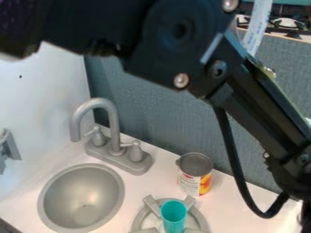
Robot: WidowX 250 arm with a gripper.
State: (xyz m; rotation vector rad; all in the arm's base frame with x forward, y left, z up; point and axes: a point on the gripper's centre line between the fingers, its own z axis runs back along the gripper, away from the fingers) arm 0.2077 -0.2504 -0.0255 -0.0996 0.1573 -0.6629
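With the arm point(176, 43) bent across the far side, sloping down right, cannot tell the hand's state. Shows open desk point(162, 178) between sink point(85, 184) and can point(195, 175); nearer, a teal cup point(173, 214) on the burner point(152, 205).

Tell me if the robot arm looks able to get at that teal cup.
Probably yes. The teal cup stands on the gray burner with its top uncovered; the can is behind it, and the arm slants down to the right.
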